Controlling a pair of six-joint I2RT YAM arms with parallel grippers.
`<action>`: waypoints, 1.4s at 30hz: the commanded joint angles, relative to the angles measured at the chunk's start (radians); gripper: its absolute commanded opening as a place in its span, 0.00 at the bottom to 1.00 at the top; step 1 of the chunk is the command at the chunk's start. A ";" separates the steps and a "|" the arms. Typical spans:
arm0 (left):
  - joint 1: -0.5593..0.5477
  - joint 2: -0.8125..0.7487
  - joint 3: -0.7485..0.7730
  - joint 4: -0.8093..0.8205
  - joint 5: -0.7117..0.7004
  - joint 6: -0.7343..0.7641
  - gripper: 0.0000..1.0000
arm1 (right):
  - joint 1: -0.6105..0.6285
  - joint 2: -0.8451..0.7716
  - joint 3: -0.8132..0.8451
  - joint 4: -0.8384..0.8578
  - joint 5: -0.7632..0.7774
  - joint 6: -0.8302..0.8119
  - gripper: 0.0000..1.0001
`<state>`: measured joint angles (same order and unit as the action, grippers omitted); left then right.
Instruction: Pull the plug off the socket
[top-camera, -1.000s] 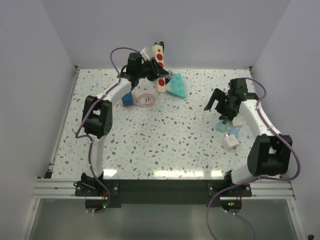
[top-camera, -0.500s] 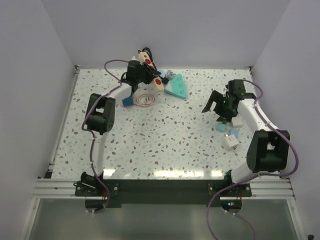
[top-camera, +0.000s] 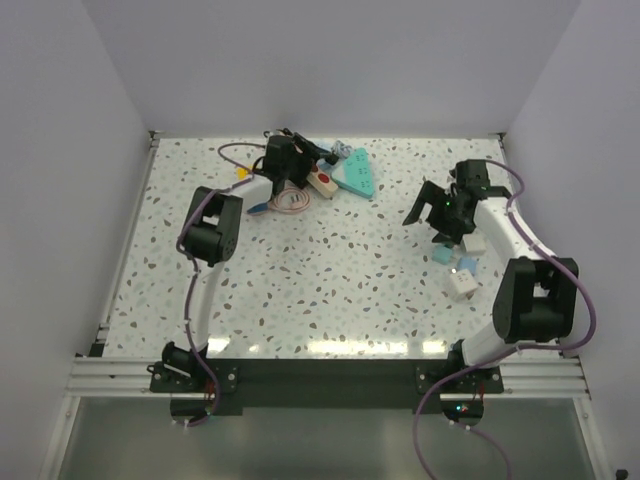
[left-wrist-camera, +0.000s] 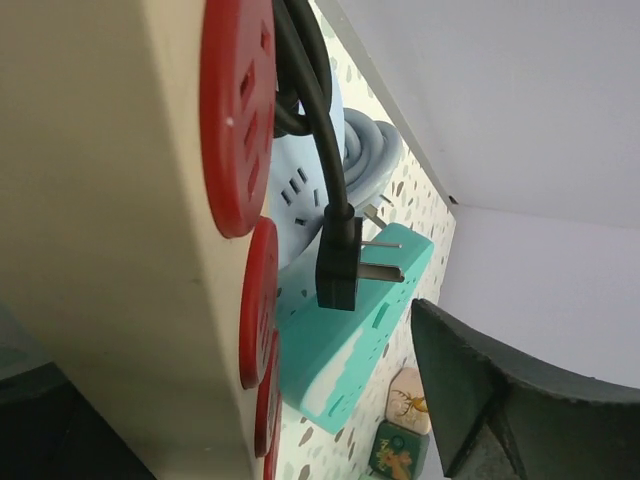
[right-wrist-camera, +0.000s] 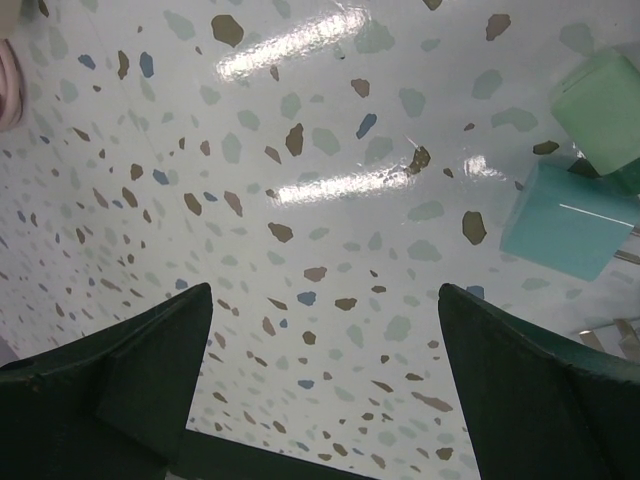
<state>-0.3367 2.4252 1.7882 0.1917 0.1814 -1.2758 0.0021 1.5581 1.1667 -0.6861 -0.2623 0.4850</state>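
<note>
The socket (top-camera: 320, 181), a cream strip with round red outlets, lies at the back of the table against the teal block (top-camera: 355, 176). In the left wrist view the socket (left-wrist-camera: 110, 230) fills the left side. The black plug (left-wrist-camera: 340, 268) hangs beside it with its metal prongs bare, outside any outlet, its black cord running up over the strip. My left gripper (top-camera: 296, 170) is open; its right finger (left-wrist-camera: 500, 400) stands well apart from the socket and the other finger shows in part at the lower left. My right gripper (right-wrist-camera: 325, 290) hovers open over bare table at the right.
A pink coiled cable (top-camera: 290, 200) and a blue cube (top-camera: 257, 209) lie left of the socket. A grey-blue coiled cord (left-wrist-camera: 372, 150) sits behind the plug. Small teal and white cubes (top-camera: 460, 270) cluster under the right arm, seen as a teal cube (right-wrist-camera: 570, 220) and a green cube (right-wrist-camera: 605, 95).
The left arm brought the raised socket down to the table by the teal block, and its jaws opened off it. The right arm barely moved.
</note>
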 joint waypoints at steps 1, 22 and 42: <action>-0.005 -0.046 -0.006 0.037 -0.028 -0.048 0.92 | 0.004 0.014 -0.002 0.019 -0.031 -0.017 0.99; -0.035 -0.192 0.184 -0.718 -0.197 0.170 1.00 | 0.015 0.068 0.014 0.019 -0.026 -0.016 0.99; -0.007 -0.339 0.087 -0.460 -0.142 0.487 1.00 | 0.018 0.033 -0.016 0.025 -0.045 -0.031 0.99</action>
<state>-0.3656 2.2921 1.9217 -0.3935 0.0658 -0.9741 0.0158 1.6291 1.1584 -0.6777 -0.2802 0.4706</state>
